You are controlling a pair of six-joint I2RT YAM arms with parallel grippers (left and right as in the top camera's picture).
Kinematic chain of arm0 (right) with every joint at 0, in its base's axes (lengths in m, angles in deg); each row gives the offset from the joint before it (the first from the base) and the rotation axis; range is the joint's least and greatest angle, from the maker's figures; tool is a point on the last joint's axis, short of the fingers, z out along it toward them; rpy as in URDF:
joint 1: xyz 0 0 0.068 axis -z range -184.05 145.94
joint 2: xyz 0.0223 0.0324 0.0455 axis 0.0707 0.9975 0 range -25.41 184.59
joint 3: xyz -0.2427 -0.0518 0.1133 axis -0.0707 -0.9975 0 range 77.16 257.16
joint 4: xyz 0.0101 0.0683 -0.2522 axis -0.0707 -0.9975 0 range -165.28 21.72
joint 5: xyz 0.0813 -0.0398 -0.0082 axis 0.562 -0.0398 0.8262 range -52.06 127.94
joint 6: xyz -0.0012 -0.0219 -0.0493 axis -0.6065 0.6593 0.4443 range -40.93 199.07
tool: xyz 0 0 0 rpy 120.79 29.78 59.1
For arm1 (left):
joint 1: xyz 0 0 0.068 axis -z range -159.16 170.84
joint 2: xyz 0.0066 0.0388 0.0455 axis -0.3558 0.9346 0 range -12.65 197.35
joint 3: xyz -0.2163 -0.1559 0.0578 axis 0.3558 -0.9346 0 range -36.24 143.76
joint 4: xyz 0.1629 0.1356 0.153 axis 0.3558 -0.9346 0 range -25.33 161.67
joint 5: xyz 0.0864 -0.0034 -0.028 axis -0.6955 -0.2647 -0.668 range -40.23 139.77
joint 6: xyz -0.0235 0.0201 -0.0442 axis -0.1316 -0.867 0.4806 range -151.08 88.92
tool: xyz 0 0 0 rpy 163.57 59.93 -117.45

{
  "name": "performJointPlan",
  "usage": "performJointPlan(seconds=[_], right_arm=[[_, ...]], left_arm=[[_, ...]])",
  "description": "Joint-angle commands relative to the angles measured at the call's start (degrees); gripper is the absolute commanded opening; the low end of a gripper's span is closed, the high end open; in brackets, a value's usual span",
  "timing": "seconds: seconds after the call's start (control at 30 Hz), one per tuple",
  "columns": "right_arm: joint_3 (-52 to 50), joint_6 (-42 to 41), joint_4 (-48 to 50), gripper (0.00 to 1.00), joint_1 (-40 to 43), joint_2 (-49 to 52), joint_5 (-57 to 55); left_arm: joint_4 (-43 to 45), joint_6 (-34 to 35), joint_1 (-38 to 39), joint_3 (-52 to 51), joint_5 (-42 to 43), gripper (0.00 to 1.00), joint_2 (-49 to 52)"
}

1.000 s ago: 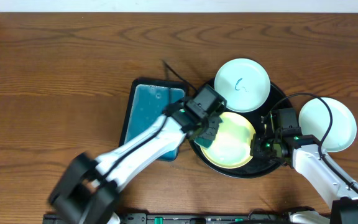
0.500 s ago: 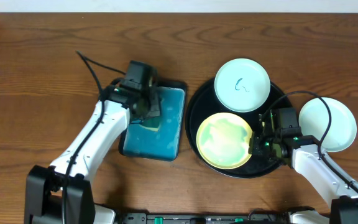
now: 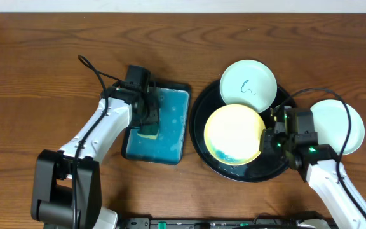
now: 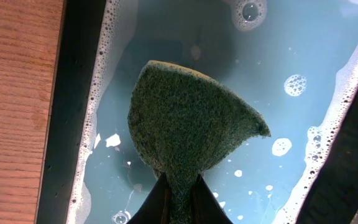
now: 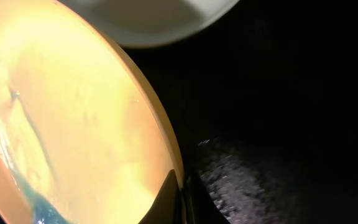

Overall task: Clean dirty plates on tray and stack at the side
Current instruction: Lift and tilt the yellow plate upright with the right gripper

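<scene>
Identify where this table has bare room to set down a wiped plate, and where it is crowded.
Free: the wood left of the teal tray, and the strip along the far edge. Crowded: the black tray, with the marked plate on it and the yellow plate tilted above; a mint plate lies beside its right rim.

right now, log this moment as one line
left gripper: shut on sponge over teal tray | right gripper: shut on yellow plate rim, tilted above black tray | marked mint plate: on tray | other mint plate: on table
</scene>
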Motion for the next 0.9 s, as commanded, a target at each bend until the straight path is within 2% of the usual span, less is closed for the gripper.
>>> performJointPlan(seconds=[0.0,0.27,0.37,0.53,0.87], right_arm=[[2.5,3.0,0.1,0.01,0.2,-4.8,-10.6],[8.6,4.5,-3.2,0.01,0.2,-6.8,-16.9],[10.2,6.8,-3.3,0.01,0.2,-6.8,-23.2],[12.9,13.7,-3.1,0.01,-3.2,-6.8,-37.5],[12.9,28.2,2.8,0.01,-14.6,-6.8,-51.1]], left_arm=[[0.0,-1.2,-0.2,-0.3,0.3,0.07,0.7],[0.0,-1.2,-0.1,-0.4,0.5,0.07,0.7],[0.0,-1.2,-0.1,-0.4,1.0,0.07,0.7],[0.1,-1.2,-0.1,-0.4,1.5,0.07,0.7],[0.2,-1.2,-0.1,-0.5,1.5,0.08,0.7]])
